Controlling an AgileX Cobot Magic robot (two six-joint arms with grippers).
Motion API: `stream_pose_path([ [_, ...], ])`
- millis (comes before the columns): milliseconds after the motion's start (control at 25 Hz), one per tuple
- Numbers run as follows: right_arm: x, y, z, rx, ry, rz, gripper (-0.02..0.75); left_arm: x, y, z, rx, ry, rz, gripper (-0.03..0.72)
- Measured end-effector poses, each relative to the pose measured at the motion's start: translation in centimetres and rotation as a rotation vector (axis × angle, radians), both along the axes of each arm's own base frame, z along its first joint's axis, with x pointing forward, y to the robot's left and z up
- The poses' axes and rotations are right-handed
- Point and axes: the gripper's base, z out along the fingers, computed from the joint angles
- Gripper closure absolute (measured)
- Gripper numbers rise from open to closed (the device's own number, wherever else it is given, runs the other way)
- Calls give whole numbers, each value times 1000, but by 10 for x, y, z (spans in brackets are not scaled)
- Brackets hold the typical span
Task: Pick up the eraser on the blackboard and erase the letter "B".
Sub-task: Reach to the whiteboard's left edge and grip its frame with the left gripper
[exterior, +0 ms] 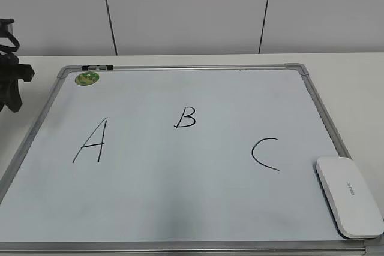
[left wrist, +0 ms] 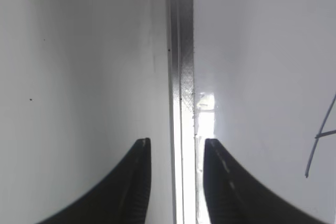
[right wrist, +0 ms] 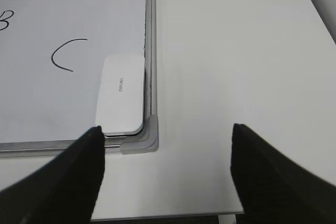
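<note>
The blackboard [exterior: 198, 208] is a white dry-erase board with a silver frame, lying flat on the table. The letter "B" [exterior: 185, 117] is at its upper middle, between a taller "A" [exterior: 91, 142] and a curved "C" [exterior: 266, 154]. The white eraser [exterior: 349, 196] lies flat in the board's near right corner, also in the right wrist view [right wrist: 122, 94]. My right gripper [right wrist: 167, 129] is wide open and empty, over the bare table just off that corner. My left gripper [left wrist: 173, 145] is open and empty above the board's left frame [left wrist: 181, 77].
A green round magnet [exterior: 87, 78] and a small black-and-white marker [exterior: 97, 66] sit at the board's far left corner. The black left arm [exterior: 9, 79] shows at the left edge. White table [right wrist: 236, 51] lies right of the board; a wall stands behind.
</note>
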Motion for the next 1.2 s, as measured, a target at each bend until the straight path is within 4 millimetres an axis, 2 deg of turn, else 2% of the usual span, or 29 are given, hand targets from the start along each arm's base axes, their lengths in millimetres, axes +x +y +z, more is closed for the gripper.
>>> stream_pose_path([
  [200,0,0,0,0,0,0,183,5,1,-4,12,-28,-11,446],
  [480,0,0,0,0,0,0,183,13,-1,-48,-13,71,1,446],
  [600,0,0,0,0,0,0,183,17,-1,-60,-14,96,2,445],
  [1200,0,0,0,0,0,0,183,31,0,-76,-11,119,-1,446],
])
